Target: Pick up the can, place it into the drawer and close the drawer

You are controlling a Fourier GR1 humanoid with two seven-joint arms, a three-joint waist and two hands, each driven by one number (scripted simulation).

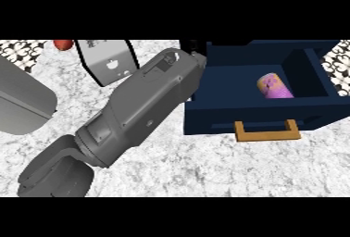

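Grey forearm [137,106] nearly hides black hand [193,46], fingers can't tell; w/ pink-purple can [274,86] inside open navy drawer [226,113] to its right, push tan handle [266,132] squarely.

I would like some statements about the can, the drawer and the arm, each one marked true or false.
1. The can lies inside the drawer. True.
2. The drawer is closed. False: it stands open, pulled out.
3. The drawer's handle is tan. True.
4. The grey forearm covers the can. False: it ends at the drawer's left wall, and the can shows uncovered.
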